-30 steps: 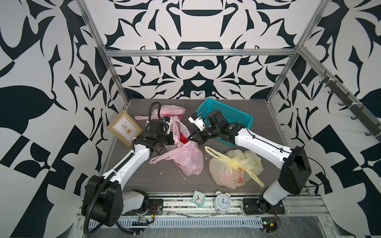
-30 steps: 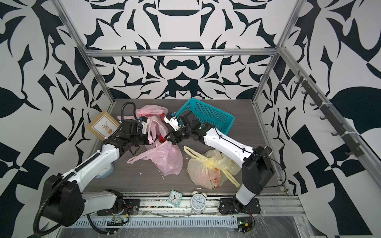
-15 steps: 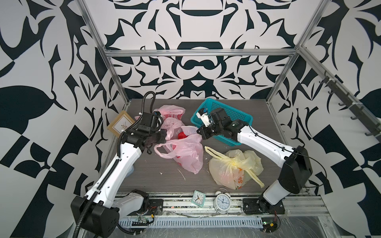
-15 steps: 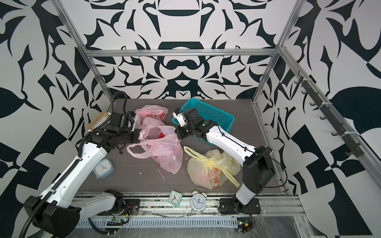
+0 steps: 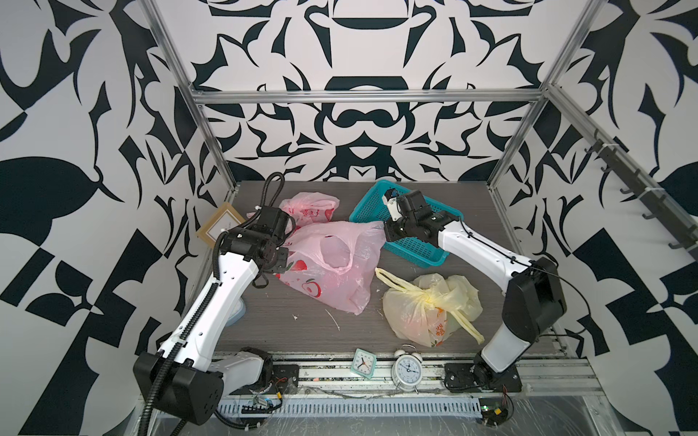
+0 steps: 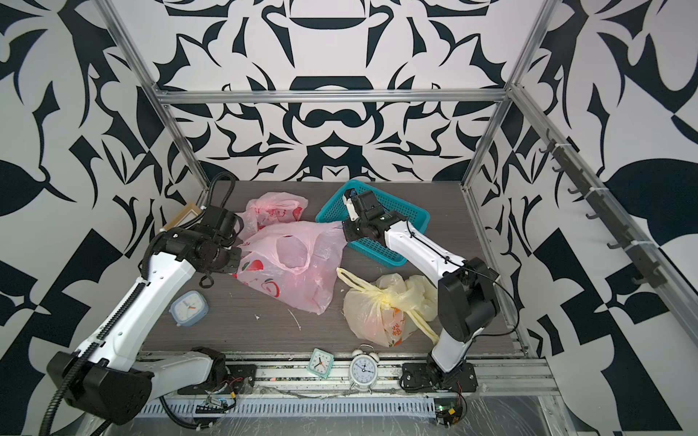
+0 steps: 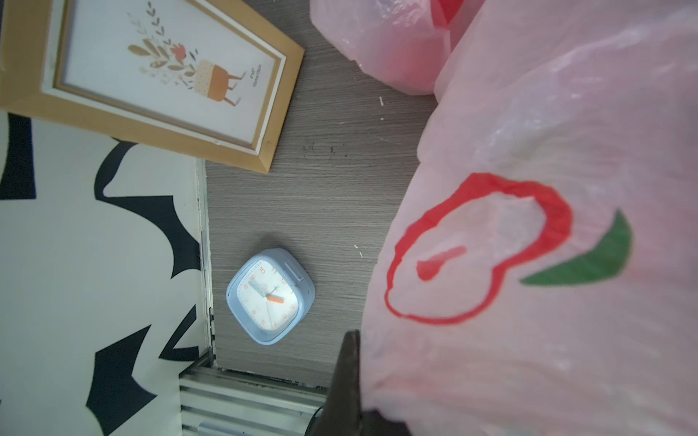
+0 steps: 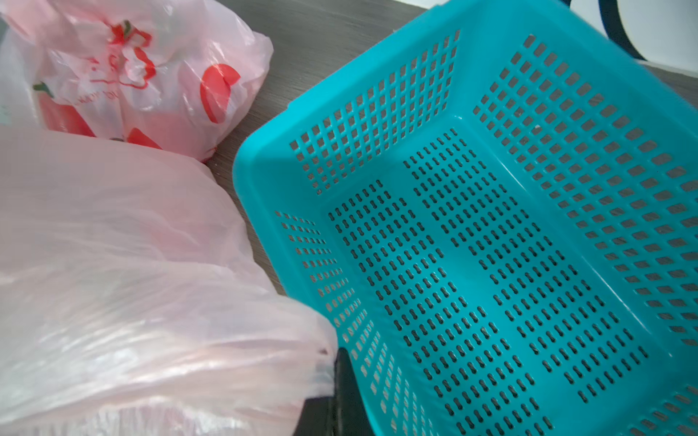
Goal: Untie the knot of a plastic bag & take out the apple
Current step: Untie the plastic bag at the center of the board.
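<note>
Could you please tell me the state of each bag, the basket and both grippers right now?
large pink bag, no knot visible, stretched between both grippers.
rear pink bag, tied shut.
yellow bag, knotted shut.
teal basket, empty.
left gripper, shut on large pink bag.
right gripper, shut on large pink bag.

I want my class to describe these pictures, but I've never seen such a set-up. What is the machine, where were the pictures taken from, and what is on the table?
It is a robot with two white arms, the left arm and the right arm, inside a patterned booth. Two pictures look down from above; the two close-ups come from cameras on the wrists. Both arms' jaws are shut on the big pink bag, held stretched between them. Also on the table: a smaller pink bag, a knotted yellow bag, an empty teal basket, a picture frame and a blue clock. I see only printed apples, no real one.
</note>
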You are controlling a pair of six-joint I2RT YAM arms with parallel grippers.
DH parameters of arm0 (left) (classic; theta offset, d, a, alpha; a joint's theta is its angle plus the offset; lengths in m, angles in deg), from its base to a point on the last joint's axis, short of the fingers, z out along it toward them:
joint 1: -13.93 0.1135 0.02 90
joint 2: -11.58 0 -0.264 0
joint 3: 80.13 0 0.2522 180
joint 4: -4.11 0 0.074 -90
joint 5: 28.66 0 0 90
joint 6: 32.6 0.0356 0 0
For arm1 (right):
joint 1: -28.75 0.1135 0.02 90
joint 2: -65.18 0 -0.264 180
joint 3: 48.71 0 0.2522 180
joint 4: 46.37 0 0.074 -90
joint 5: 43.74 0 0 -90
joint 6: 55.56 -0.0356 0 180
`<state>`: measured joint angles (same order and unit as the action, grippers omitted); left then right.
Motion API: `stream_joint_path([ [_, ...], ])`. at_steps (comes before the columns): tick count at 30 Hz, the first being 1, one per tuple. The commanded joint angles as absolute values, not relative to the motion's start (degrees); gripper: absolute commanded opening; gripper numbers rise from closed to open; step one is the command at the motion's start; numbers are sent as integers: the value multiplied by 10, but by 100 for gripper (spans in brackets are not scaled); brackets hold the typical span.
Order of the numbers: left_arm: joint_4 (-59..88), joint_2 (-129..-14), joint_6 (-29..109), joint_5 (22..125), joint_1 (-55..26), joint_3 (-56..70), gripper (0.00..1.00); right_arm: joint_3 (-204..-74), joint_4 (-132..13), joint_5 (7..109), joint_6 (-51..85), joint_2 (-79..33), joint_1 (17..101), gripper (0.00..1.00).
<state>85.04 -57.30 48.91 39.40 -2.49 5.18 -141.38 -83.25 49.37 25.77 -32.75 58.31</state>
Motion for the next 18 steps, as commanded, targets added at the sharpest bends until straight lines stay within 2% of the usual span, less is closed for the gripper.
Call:
stream_joint_path([
  [1,891,-549,503,418,4,40,0,-1447,-841,474,269,-331,564,0],
  [6,858,-542,505,509,4,33,0,-1460,-846,596,265,-329,565,0],
  [8,843,-541,508,549,5,36,20,-1451,-831,658,253,-315,566,9],
  [11,830,-532,516,600,5,51,57,-1434,-814,736,238,-285,567,26],
  [12,824,-526,520,615,5,56,65,-1428,-812,752,235,-273,568,30],
  [15,804,-503,526,644,5,77,82,-1400,-804,770,222,-235,571,39],
  [18,777,-483,533,661,5,98,91,-1367,-795,774,202,-195,572,44],
])
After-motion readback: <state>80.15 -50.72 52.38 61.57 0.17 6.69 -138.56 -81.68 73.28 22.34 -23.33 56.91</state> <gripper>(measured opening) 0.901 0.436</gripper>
